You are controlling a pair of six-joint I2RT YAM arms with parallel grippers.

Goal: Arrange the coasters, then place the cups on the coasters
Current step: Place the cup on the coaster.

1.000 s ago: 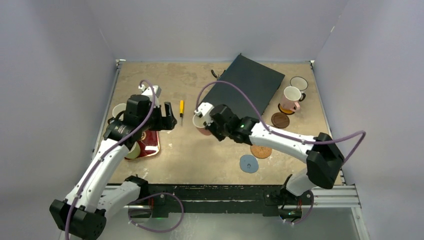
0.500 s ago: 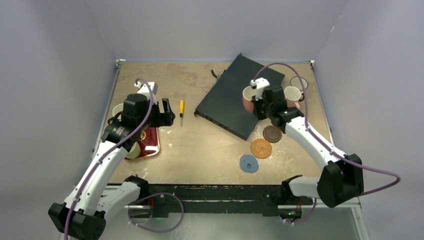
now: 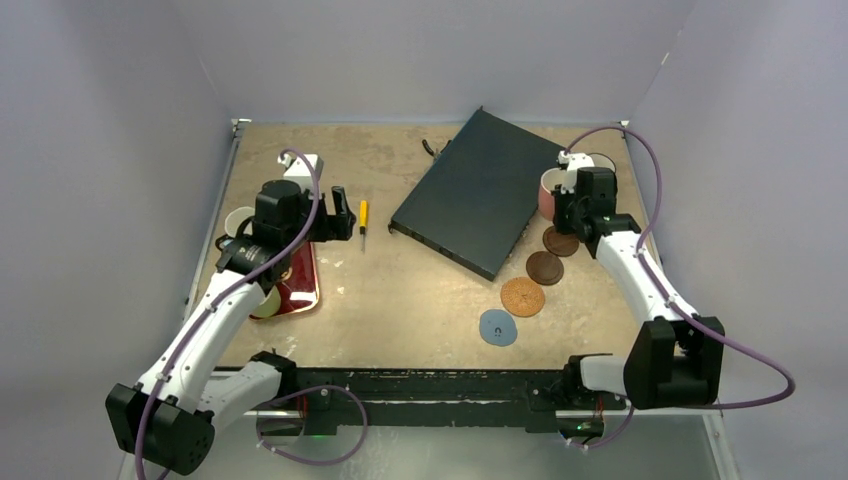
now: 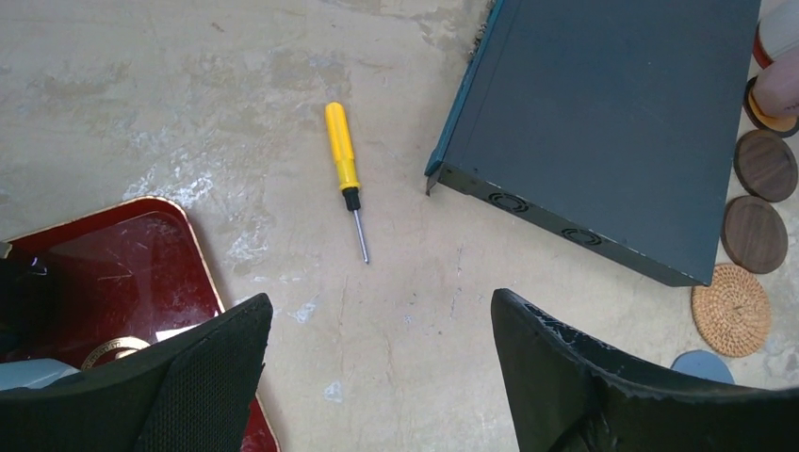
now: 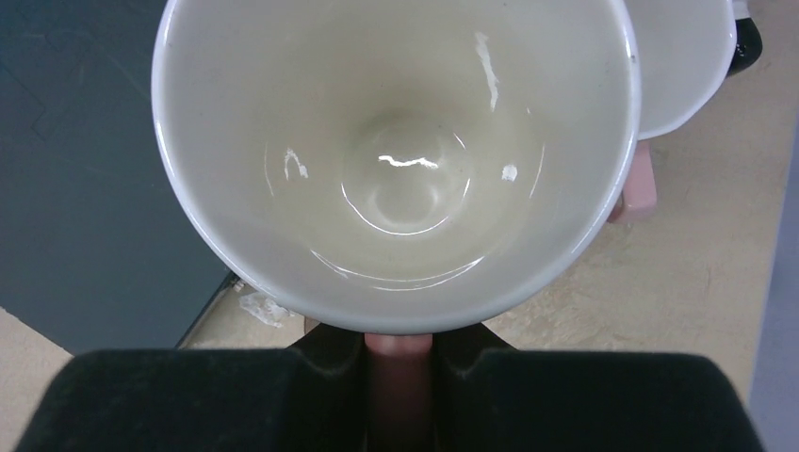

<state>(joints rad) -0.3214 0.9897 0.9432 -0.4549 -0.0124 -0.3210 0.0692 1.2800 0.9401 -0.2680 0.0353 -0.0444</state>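
The right gripper (image 5: 400,367) is nearly closed, pinching the handle of a reddish cup (image 5: 396,160) that is cream inside, with its mouth up. That cup is at the far right of the table (image 3: 400,300), just off the edge of the black box (image 3: 480,190) and right beside a pink cup (image 5: 643,184). It is held up in the air. Nearer to me, four lie bare in a curving row: a dark brown coaster (image 3: 560,241), a second brown coaster (image 3: 545,267), a cork coaster (image 3: 522,296) and a blue-grey coaster (image 3: 498,327). The left gripper (image 3: 338,212) hangs wide open and holds nothing, between a red tray (image 3: 300,285) and a yellow screwdriver (image 3: 363,215)
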